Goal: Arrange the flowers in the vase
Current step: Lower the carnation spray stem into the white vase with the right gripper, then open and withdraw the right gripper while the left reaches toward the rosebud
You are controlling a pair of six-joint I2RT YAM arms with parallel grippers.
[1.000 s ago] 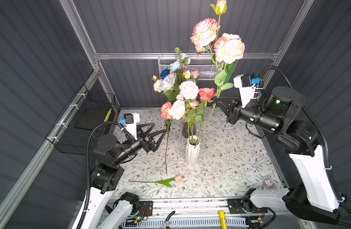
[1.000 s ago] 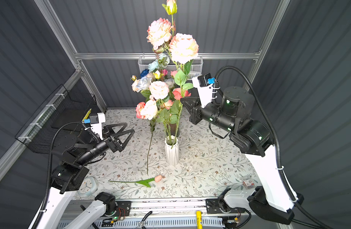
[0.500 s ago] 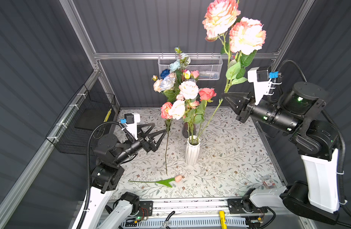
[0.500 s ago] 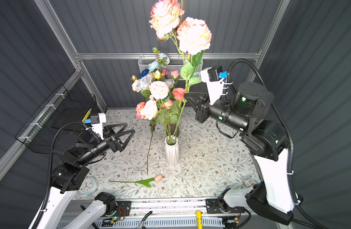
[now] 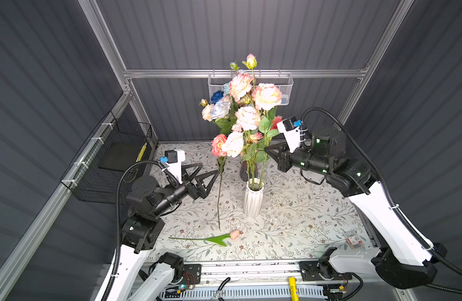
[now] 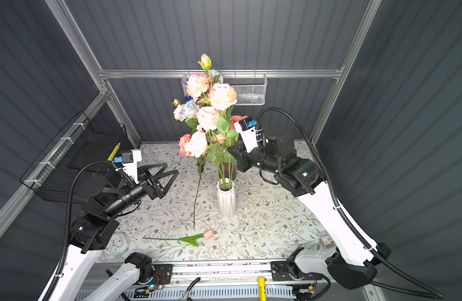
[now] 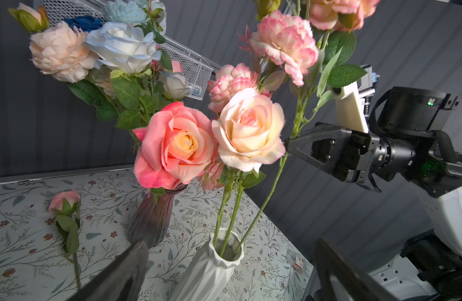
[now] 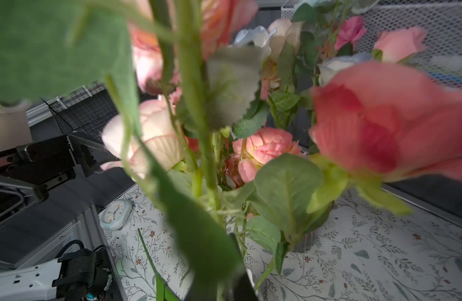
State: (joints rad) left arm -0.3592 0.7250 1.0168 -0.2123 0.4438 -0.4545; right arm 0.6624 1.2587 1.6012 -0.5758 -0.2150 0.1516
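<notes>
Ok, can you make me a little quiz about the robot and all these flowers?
1. True or false: the left hand is holding a flower.
2. The right hand is shut on a green stem. Where is that stem's lower end?
A) in the white vase
B) lying on the table
C) in the left hand
3. What lies flat on the table in front of the white vase?

Key:
1. False: it is open and empty.
2. A.
3. A pink bud on a long green stalk.
</notes>
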